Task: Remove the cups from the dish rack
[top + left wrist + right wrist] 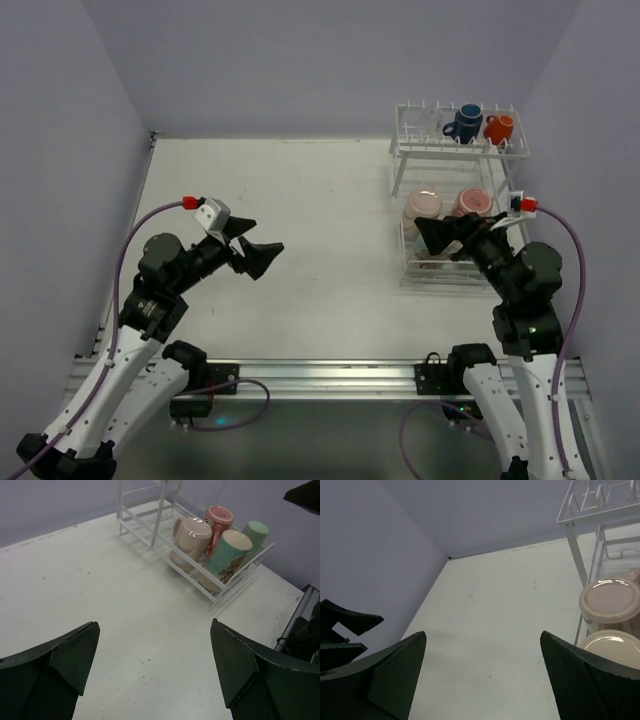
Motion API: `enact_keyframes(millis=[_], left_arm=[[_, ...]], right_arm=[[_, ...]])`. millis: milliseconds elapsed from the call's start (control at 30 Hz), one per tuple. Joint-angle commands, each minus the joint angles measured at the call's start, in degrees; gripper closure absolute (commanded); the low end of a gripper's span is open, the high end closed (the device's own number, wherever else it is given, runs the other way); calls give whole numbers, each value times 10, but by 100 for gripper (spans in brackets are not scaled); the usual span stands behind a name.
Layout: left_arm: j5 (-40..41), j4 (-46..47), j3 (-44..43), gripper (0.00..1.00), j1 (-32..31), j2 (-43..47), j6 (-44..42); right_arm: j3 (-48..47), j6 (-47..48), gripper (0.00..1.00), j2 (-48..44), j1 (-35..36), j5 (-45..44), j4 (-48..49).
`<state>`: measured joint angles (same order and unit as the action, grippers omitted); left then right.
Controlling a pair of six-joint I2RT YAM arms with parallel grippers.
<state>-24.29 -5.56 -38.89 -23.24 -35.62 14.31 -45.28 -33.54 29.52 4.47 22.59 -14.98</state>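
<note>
No cup stands on the table (300,200) yet. The rack (440,150) sits far right and holds the blue cup (463,122) and orange cup (499,127) on top, with four larger cups (191,537) below. The left claw (154,625) and right claw (482,635) are spread and hold nothing.

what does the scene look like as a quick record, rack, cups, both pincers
dish rack: white wire, two tiers, far right of the table
upper tier: dark blue cup, orange-red cup
lower tier: pale pink cup, red-pink cup, patterned green cup, light green cup, all tipped over
left pincer: open, empty, over bare table
right pincer: open, empty, close to the lower tier
cups unloaded: none seen on the table
</note>
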Motion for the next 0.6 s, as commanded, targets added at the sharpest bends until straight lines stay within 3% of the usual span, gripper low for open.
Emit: enact_keyframes(millis=[0, 233, 300, 433, 567], left_arm=[[-12, -9, -15, 0, 5, -6, -7], [-29, -8, -15, 0, 5, 8, -9], [-36, -7, -14, 0, 5, 14, -9], [-38, -6, -14, 0, 5, 22, -9], [-37, -7, -13, 0, 2, 29, -9]], right_arm=[[-45, 19, 1, 12, 0, -38, -18], [-103, 54, 12, 98, 1, -115, -13], [-133, 72, 20, 142, 8, -134, -32], [-242, 115, 27, 224, 78, -280, -65], [-329, 146, 30, 317, 95, -386, -91]])
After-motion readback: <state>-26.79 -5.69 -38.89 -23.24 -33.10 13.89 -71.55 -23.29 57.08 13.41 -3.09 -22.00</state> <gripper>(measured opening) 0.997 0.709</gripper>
